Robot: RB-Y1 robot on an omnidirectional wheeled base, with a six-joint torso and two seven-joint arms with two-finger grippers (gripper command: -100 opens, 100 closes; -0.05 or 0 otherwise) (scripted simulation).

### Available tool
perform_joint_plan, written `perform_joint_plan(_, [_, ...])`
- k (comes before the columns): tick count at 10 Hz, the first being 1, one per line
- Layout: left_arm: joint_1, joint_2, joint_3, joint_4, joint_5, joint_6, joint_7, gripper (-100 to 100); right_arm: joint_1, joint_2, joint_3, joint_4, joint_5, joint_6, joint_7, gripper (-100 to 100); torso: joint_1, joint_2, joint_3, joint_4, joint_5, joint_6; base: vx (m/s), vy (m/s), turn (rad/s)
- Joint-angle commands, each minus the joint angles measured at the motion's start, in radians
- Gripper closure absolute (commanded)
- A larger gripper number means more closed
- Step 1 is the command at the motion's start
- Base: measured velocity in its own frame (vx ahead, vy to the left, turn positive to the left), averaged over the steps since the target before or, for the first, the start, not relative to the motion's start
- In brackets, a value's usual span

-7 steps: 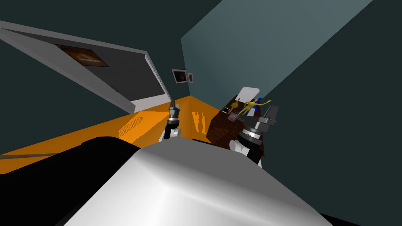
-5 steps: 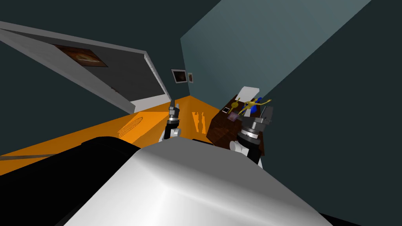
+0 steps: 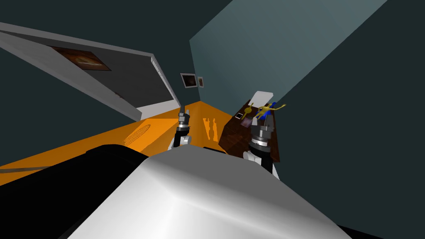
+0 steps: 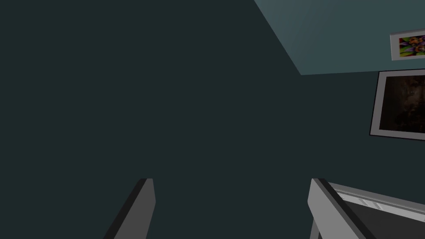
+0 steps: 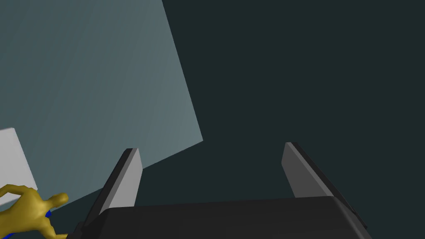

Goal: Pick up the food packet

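The packet [image 3: 246, 122] is a small purplish square lying flat on the dark brown table [image 3: 234, 139], a little right of centre in the head view. Just above it in that frame sit a small white-edged dark card [image 3: 239, 115] and a gold ornament [image 3: 248, 110]. To its upper right a yellow figure [image 3: 265, 110] sprawls over something blue [image 3: 262, 115]. A white box [image 3: 262, 97] stands at the table's far end, against the paler teal wall. My right gripper [image 3: 265, 122] hangs over the table just right of the packet. From the head view I cannot tell whether it touches anything, and the packet looks apart from it. In the right wrist view the right gripper [image 5: 209, 148] has its fingers [image 5: 128, 178] spread wide, gripping nothing and aimed at the walls rather than at the tabletop. Beside the base of one finger I see the yellow figure [image 5: 29, 207] and, beyond it, a corner of the white box [image 5: 12, 162]. My left gripper [image 3: 184, 110] points up near the middle of the head view, over the orange floor [image 3: 166, 128], well apart from the table and the packet. In the left wrist view the left gripper [image 4: 230, 180] is also spread wide, with its fingers [image 4: 143, 199] closed on nothing.
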Motion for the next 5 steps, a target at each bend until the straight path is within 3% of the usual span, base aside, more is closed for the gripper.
perform_joint_plan(1, [0.0, 0.0, 0.0, 0.0, 0.0, 0.0, 0.0, 0, -0.001, -0.047, 0.008, 0.014, -0.003, 0.003, -0.002, -100, 0.0, 0.0, 0.0, 0.0, 0.0, 0.0, -0.038, 0.047, -0.026])
perform_joint_plan(5, [0.0, 0.0, 0.0, 0.0, 0.0, 0.0, 0.0, 0, 0.013, -0.159, 0.049, 0.068, -0.013, 0.0, -0.008, -100, 0.0, 0.0, 0.0, 0.0, 0.0, 0.0, -0.034, 0.051, -0.038])
